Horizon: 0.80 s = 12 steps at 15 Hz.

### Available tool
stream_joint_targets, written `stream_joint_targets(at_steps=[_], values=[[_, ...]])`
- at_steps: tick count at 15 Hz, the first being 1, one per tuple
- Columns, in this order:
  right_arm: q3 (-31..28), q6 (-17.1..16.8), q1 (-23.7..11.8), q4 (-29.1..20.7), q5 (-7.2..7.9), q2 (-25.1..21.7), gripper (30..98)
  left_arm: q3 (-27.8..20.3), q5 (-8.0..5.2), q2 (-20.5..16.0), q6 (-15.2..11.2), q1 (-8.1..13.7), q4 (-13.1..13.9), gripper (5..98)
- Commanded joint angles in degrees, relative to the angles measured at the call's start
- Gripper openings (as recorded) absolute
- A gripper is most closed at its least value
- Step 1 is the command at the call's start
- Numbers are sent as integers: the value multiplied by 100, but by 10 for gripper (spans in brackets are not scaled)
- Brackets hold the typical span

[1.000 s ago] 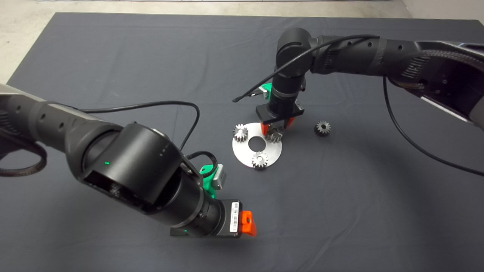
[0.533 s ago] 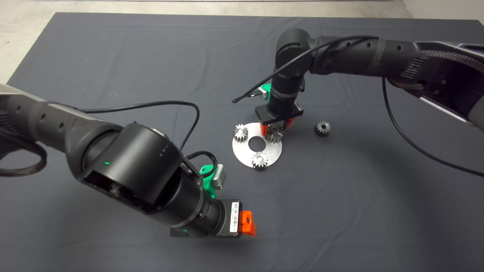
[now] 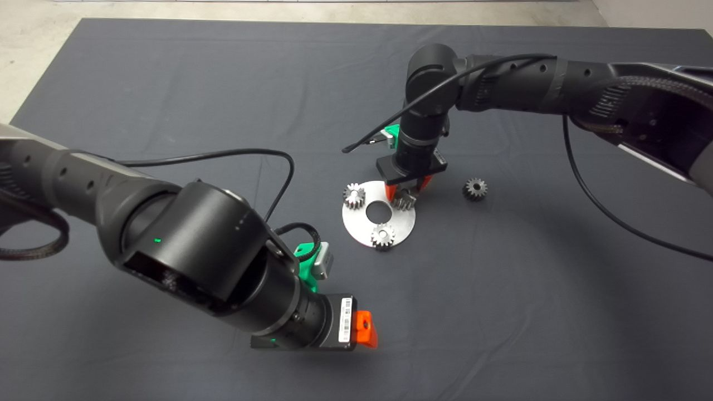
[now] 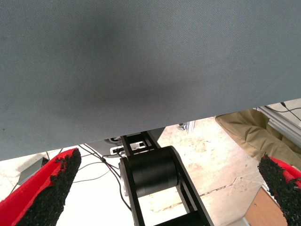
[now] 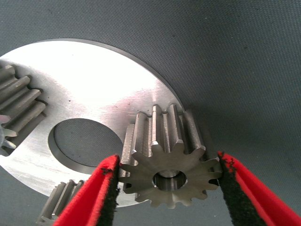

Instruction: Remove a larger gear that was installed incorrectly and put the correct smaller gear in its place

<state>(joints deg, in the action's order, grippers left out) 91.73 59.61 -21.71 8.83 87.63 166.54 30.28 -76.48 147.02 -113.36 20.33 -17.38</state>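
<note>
The larger gear sits on the far right part of a round silver plate. In the right wrist view the larger gear shows flared teeth and a dark centre hole. My right gripper points down over it, and both black pads touch its sides. The smaller gear, dark grey, lies on the mat to the right of the plate. My left gripper hangs low at the front centre with fingers wide apart and empty.
Two bright small gears stand on the plate around its centre hole; both show in the right wrist view. The left arm fills the front left. The left wrist view shows the mat and the floor beyond.
The right gripper's fingers have drawn in around the larger gear. The gear, the plate and the left arm have not moved.
</note>
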Motion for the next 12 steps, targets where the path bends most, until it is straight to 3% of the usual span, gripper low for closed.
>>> stream_joint_targets(at_steps=[1,12], values=[[10,-29,-106,145,299,16,525,-41,2,-10,-19,103,60,979],[10,-11,-114,142,321,33,491,-24,2,-1,-19,103,60,979]])
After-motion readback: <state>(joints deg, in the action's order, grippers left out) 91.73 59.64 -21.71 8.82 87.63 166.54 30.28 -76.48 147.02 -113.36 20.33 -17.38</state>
